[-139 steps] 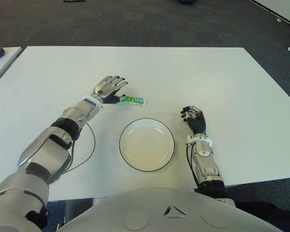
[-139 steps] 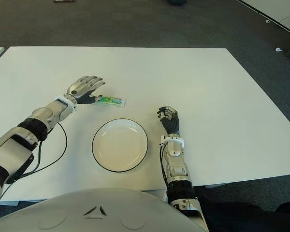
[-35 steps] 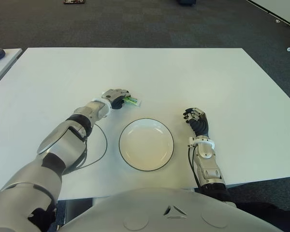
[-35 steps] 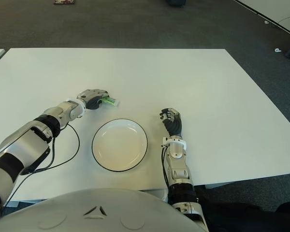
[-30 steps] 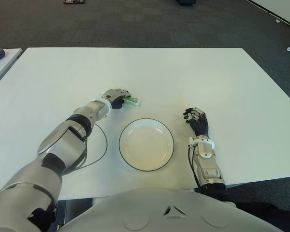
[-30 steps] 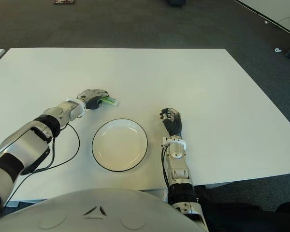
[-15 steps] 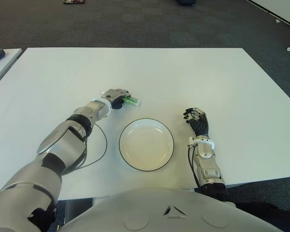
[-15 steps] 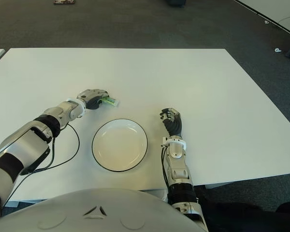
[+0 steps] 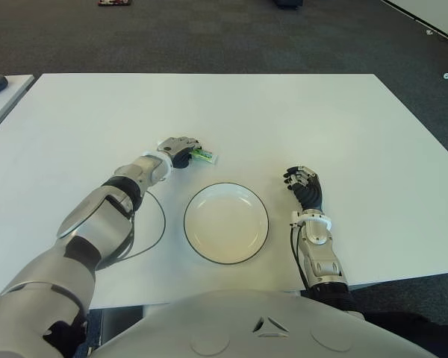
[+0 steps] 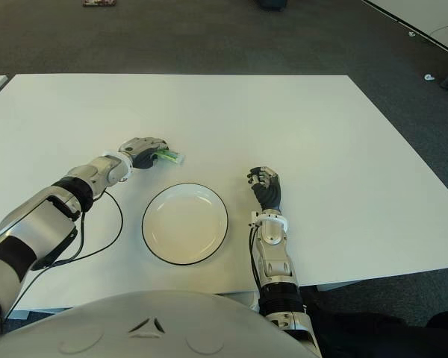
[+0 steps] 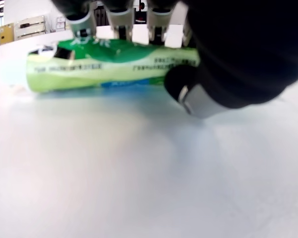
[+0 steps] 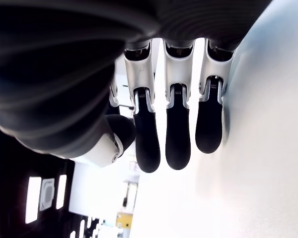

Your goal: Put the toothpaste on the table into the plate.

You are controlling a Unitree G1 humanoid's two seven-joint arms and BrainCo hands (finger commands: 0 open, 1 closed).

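The left robot hand (image 9: 178,148) is curled over the toothpaste (image 9: 204,155), its fingers (image 11: 120,17) wrapped across the top of the green tube and the thumb (image 11: 188,94) pressed against the near side. The left wrist view shows the tube lying flat on the tabletop (image 9: 284,119) inside that grasp (its pale end sticks out past the fingers). In the eye views only the tube's far end shows, poking out of the hand toward the robot's right.

The toothpaste sits just beyond the plate (image 9: 226,223), near its far-left rim but apart from it. The plate is white with a dark edge and has nothing in it. A thin dark cable (image 9: 154,231) loops over the tabletop beside the left forearm, to the plate's left.

The right robot hand (image 9: 304,183) shows to the right of the plate, near it but apart. Its fingers (image 12: 178,136) are loosely bent and hold nothing (the right wrist view shows them hanging just beside the white surface). Dark carpet (image 9: 209,33) lies beyond the tabletop's far edge.
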